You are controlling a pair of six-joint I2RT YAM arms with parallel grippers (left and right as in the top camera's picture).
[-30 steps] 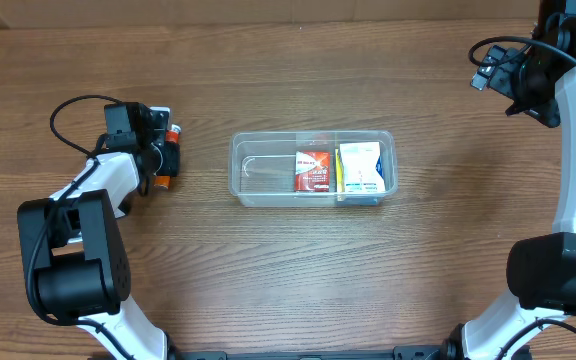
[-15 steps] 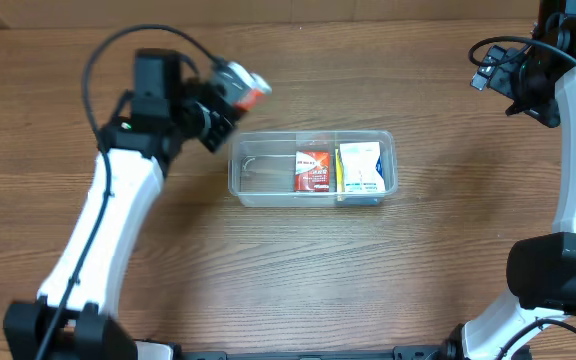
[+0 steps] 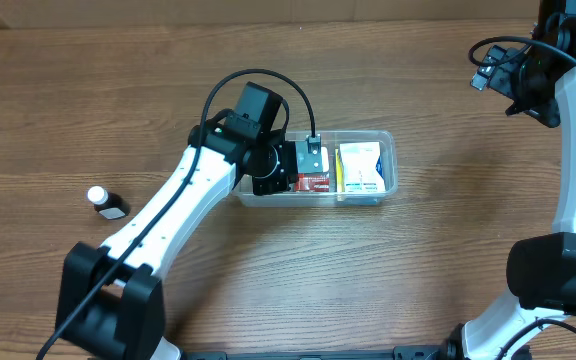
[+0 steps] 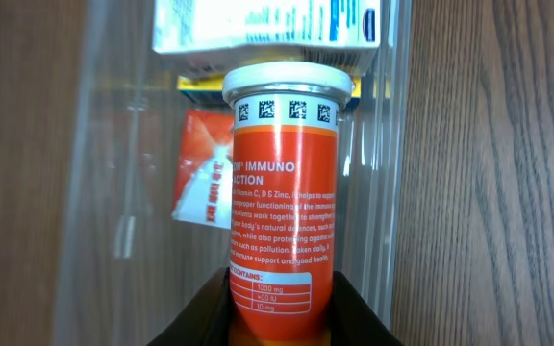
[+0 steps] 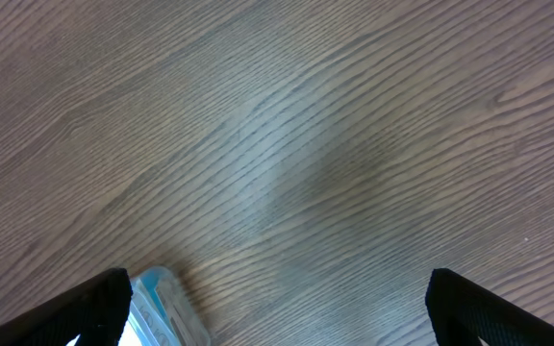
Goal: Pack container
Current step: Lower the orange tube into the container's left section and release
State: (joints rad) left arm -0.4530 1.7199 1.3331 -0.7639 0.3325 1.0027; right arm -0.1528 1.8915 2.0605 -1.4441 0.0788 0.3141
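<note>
Left claw, clamping orange white-capped cylindrical tube, is hovering over clear rectangular plastic container's left half; next probably lowering, releasing.

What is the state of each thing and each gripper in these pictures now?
container, open, three boxes inside
orange tube, capped, held over the container
red box, flat in the container
white box, flat in the container
yellow box, under the white box
small bottle, capped, on the table
left gripper, shut on the orange tube
right gripper, open, empty
</note>
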